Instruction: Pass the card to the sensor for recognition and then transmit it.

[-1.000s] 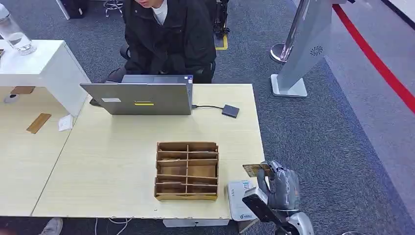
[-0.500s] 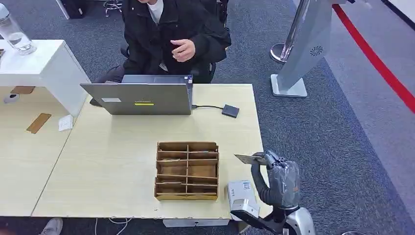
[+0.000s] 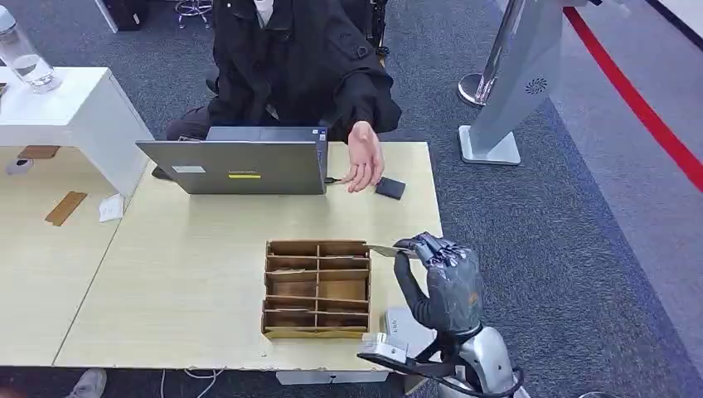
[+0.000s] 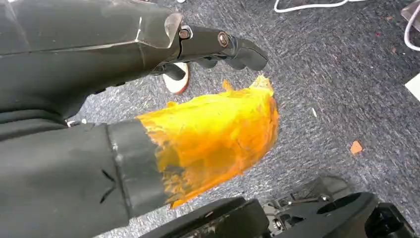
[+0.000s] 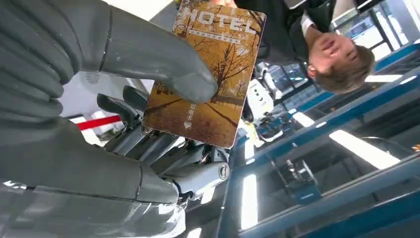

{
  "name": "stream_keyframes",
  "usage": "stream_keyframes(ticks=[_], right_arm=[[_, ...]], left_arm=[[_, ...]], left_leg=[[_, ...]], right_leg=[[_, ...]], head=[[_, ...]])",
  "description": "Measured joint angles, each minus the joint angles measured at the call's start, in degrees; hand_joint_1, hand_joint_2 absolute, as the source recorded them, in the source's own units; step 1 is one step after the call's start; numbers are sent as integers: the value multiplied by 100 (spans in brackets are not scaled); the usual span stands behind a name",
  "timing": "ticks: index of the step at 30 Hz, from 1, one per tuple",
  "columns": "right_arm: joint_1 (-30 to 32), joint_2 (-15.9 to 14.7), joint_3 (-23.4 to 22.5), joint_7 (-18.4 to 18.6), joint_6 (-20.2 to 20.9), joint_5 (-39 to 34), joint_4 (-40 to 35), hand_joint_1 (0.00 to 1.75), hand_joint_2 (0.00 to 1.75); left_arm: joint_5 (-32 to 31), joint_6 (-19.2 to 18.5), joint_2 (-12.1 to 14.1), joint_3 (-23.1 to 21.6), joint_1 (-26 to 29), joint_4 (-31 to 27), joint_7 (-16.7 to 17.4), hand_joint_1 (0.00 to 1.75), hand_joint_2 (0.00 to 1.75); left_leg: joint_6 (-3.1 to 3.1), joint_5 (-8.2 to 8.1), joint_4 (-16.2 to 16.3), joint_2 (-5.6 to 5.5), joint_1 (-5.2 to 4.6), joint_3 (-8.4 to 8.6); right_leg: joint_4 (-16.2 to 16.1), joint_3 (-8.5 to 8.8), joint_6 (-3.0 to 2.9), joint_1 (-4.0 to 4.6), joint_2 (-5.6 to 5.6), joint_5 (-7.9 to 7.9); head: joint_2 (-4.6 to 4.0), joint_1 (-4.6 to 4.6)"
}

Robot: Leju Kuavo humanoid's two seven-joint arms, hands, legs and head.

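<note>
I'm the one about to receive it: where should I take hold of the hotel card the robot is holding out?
Take the card by its free end, the one pointing away from the right hand, coming from your side of the table. The hand's thumb and fingers pinch the other end, and the card stands steeply on edge, so pinch front and back.

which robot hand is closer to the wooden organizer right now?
Right. The right robot hand, holding the card, is raised just beside the wooden organizer's right edge. The left robot hand hangs down over the carpet.
</note>
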Motion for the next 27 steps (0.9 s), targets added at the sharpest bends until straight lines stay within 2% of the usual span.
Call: stream_keyframes(ticks=[11, 17, 26, 27], right_arm=[[-1052, 2, 383, 669, 110, 652, 746, 175, 175], [-1534, 74, 479, 1008, 326, 1118, 1240, 175, 175], [-2102, 291, 623, 1194, 540, 1294, 1996, 175, 175], [-2128, 310, 636, 1233, 566, 1312, 2055, 17, 175]], left_arm=[[-258, -66, 0, -46, -21, 0, 15, 0, 0], [-378, -120, 0, -111, -39, 0, 37, 0, 0], [-453, -175, -2, -197, -97, 0, 63, 0, 0], [-455, -177, -4, -197, -97, 0, 63, 0, 0]], left_leg=[[1, 1, 0, -3, 0, 0], [1, 1, 0, -3, 0, -1], [1, 2, 0, -2, 0, -1], [1, 2, 0, -3, 0, -2]], right_leg=[[1, 1, -1, 0, -2, 1], [2, 0, -2, 0, -2, 2], [3, -1, -2, 0, -1, 2], [3, -1, -2, 0, -2, 2]], head=[[0, 2], [0, 2], [0, 2], [0, 4]])
